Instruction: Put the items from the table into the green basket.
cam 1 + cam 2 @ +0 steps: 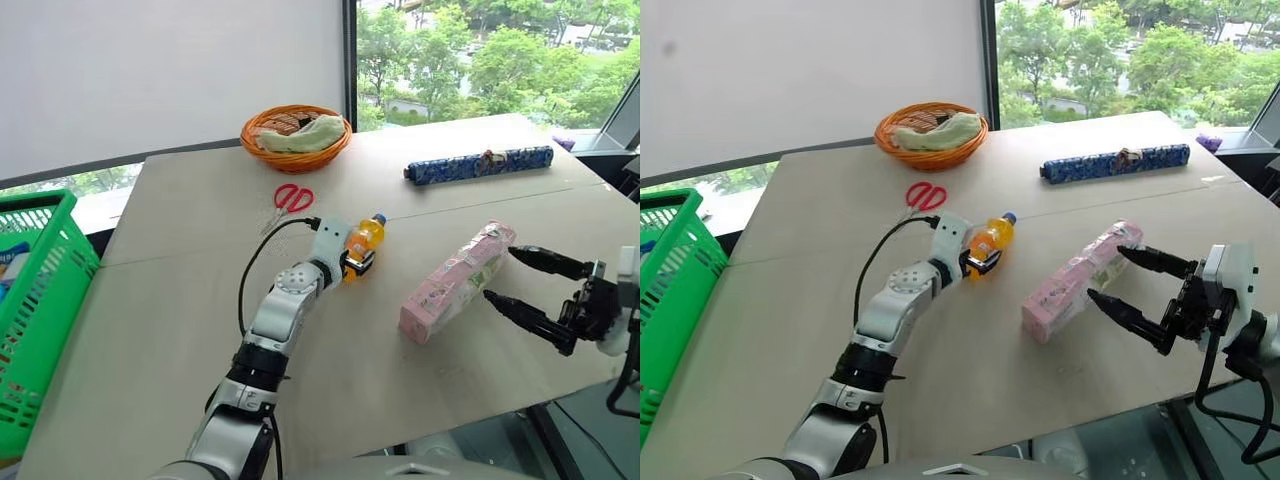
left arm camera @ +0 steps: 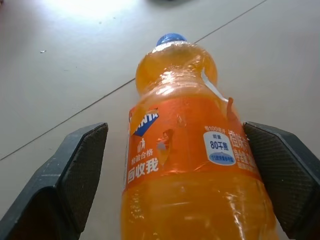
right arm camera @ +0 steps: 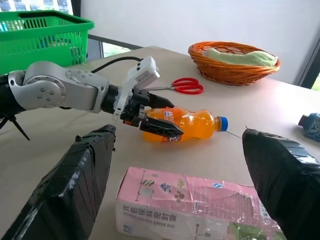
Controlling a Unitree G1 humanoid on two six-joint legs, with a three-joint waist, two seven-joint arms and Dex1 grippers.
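Note:
A small orange-drink bottle [image 1: 369, 234] with a blue cap lies on its side near the middle of the table [image 1: 190, 300]. My left gripper [image 1: 356, 262] is open around the bottle's lower half, one finger [image 2: 75, 170] on each side; the left wrist view shows a gap on one side. The long pink wrapped pack [image 1: 455, 280] lies flat to the right of the bottle. My right gripper [image 1: 498, 272] stands open just off the pack's right side, apart from it. The green basket [image 1: 40, 290] stands at the table's left edge.
A round orange wicker basket [image 1: 295, 135] with a cloth in it sits at the back. Red scissors [image 1: 293, 197] lie behind the bottle. A long blue patterned roll [image 1: 480, 163] lies at the back right. The table's front edge runs close under my right gripper.

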